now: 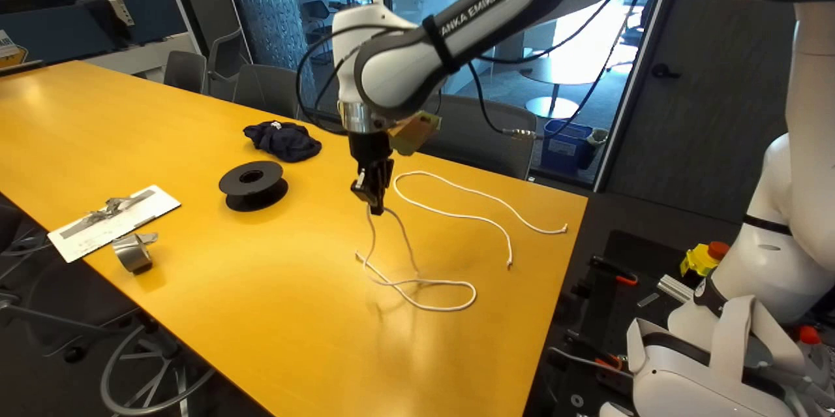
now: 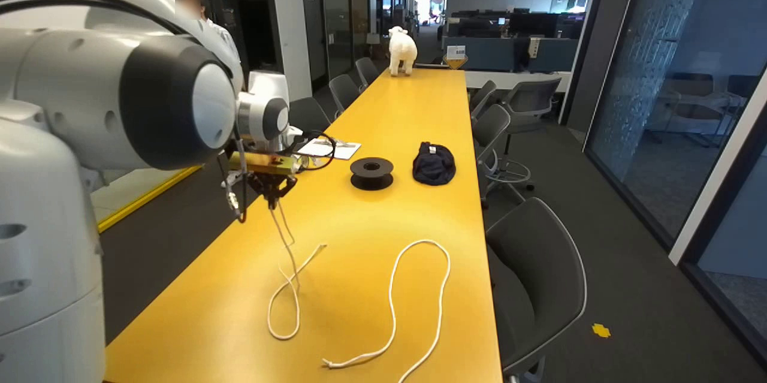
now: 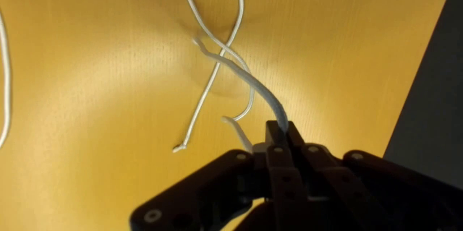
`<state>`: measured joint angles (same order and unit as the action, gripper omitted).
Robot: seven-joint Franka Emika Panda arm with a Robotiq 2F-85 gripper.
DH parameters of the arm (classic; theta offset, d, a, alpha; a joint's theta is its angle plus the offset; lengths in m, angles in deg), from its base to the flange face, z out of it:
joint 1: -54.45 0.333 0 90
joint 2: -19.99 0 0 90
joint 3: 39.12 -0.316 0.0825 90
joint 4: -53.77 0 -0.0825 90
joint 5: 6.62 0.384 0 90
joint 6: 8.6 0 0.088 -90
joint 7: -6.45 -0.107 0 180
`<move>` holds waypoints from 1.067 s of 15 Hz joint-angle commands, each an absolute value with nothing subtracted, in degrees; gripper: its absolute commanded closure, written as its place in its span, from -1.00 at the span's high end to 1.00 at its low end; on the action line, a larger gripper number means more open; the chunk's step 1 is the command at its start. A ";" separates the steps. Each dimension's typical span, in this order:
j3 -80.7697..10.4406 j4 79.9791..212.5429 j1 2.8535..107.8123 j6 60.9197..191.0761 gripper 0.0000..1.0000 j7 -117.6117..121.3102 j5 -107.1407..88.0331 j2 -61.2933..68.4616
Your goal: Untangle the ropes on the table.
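Observation:
Two white ropes are on the glossy yellow table [image 1: 293,339]. My gripper [image 1: 374,209] is raised above the tabletop, shut on one rope [image 3: 266,93]. From the jaws a short piece hangs with its free tip in the air. On the other side the rope [image 2: 298,311] drops to the table, makes a loop and crosses over itself. Its far end lies on the wood. The second rope [image 1: 456,215] rests apart in a wide curve, not touching the held one in both exterior views; only part of it shows at the wrist view's left edge.
Farther along stand a black spool [image 1: 251,177] and a dark cloth bundle [image 1: 284,141]. A white board [image 1: 78,237] and a silver tape roll [image 1: 134,254] lie by the long edge. Chairs [image 2: 539,275] line the sides. A white headset [image 1: 704,371] is near the robot base.

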<state>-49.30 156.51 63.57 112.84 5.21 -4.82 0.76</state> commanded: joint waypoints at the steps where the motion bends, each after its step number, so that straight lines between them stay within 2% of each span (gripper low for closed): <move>1: -48.05 151.66 63.78 104.39 -0.98 1.54 -4.28 7.27; 7: -47.30 143.35 63.88 95.70 -0.98 -2.92 -6.92 12.51; 16: -44.75 140.11 61.41 82.85 -0.98 1.40 -5.89 7.38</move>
